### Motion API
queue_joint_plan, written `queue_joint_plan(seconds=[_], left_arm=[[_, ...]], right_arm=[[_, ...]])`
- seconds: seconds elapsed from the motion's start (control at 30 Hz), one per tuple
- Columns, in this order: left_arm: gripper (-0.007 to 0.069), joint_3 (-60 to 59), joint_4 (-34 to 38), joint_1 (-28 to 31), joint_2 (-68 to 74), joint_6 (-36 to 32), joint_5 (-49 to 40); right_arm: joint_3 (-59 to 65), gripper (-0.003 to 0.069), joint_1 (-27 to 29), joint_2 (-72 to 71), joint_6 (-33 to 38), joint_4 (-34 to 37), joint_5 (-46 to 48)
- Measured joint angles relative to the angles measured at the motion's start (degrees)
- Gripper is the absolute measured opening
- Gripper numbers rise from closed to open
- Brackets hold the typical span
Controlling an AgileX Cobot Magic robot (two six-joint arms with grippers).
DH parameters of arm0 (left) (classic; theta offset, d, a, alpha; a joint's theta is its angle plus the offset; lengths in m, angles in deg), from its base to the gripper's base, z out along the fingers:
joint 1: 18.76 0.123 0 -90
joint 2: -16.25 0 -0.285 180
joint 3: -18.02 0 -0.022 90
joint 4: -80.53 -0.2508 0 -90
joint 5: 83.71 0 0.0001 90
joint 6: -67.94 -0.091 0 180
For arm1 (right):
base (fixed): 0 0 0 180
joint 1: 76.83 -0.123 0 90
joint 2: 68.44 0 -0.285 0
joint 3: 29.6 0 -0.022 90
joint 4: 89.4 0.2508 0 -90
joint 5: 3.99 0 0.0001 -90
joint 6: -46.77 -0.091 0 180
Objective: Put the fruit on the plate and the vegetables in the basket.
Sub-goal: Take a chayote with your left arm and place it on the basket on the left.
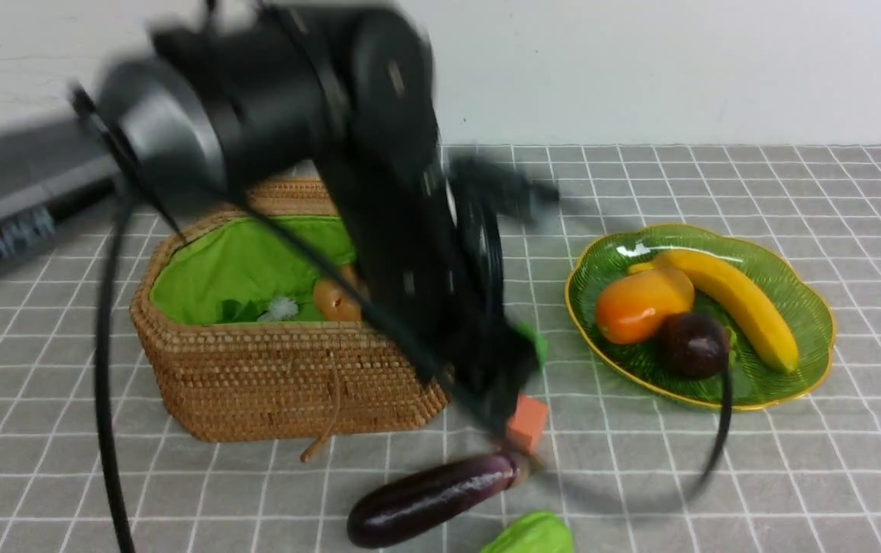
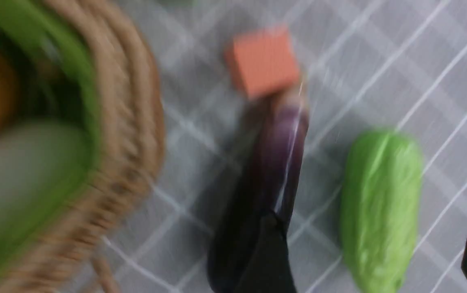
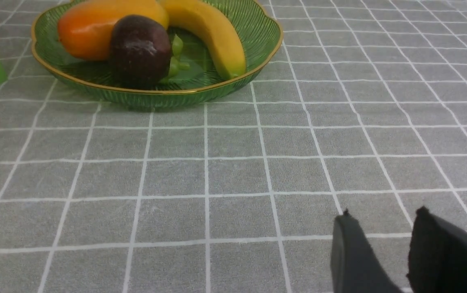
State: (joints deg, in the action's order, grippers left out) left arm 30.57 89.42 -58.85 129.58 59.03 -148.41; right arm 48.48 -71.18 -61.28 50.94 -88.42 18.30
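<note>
Eggplant (image 1: 428,499) lying lengthwise, stem toward orange cube (image 1: 526,421), left gripper (image 2: 373,260) wide apart above, right gripper (image 3: 380,248) narrowly parted, empty.

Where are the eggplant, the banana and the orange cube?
eggplant (image 1: 432,499), front view, middle of its body.
banana (image 1: 740,303), front view, middle of its length.
orange cube (image 1: 526,422), front view, its front face.

No text can be read; the pale marking on the left arm (image 1: 14,230) is blurred
</note>
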Motion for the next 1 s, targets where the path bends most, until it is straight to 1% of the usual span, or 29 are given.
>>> queue_joint_plan(seconds=[0.03, 0.13, 0.2, 0.27, 0.37, 0.5, 0.6, 0.63, 0.77, 0.9, 0.97, 1.0], left_arm=[[0.0573, -2.74, -0.95, -1.69, 0.00, 1.15, 1.66], [0.0574, -8.84, -3.36, -6.42, 0.32, 7.79, 8.68], [0.0574, -10.02, -4.43, -7.95, 1.34, 10.72, 11.29], [0.0574, -10.26, -4.82, -8.35, 2.68, 12.01, 12.51], [0.0570, -10.39, -5.25, -8.33, 5.81, 12.62, 13.44], [0.0543, -10.45, -5.67, -8.33, 8.13, 12.51, 13.39], [0.0423, -10.29, -5.67, -8.33, 8.69, 11.89, 11.72], [0.0406, -9.93, -5.67, -8.33, 8.32, 11.85, 10.81], [0.0412, -7.27, -5.62, -8.25, 4.29, 11.65, 6.91], [0.0412, -4.43, -5.46, -6.92, -1.03, 10.36, 6.23], [0.0412, -2.41, -5.49, -3.65, -5.15, 10.62, 7.38], [0.0412, -1.71, -5.89, -0.34, -7.19, 12.10, 8.95]], right_arm=[[0.00, 0.0228, 0.00, 0.00, 0.00, 0.00, 0.00], [0.00, 0.0232, 0.00, 0.00, 0.00, 0.00, 0.00], [0.00, 0.0232, 0.00, 0.00, 0.00, 0.00, 0.00], [0.00, 0.0232, 0.00, 0.00, 0.00, 0.00, 0.00], [0.00, 0.0234, 0.00, 0.00, 0.00, 0.00, 0.00], [0.00, 0.0236, 0.00, 0.00, 0.00, 0.00, 0.00], [0.00, 0.0237, 0.00, 0.00, 0.00, 0.00, 0.00], [0.00, 0.0237, 0.00, 0.00, 0.00, 0.00, 0.00], [0.00, 0.0237, 0.00, 0.00, 0.00, 0.00, 0.00], [0.00, 0.0237, 0.00, 0.00, 0.00, 0.00, 0.00], [0.00, 0.0237, 0.00, 0.00, 0.00, 0.00, 0.00], [0.00, 0.0237, 0.00, 0.00, 0.00, 0.00, 0.00]])
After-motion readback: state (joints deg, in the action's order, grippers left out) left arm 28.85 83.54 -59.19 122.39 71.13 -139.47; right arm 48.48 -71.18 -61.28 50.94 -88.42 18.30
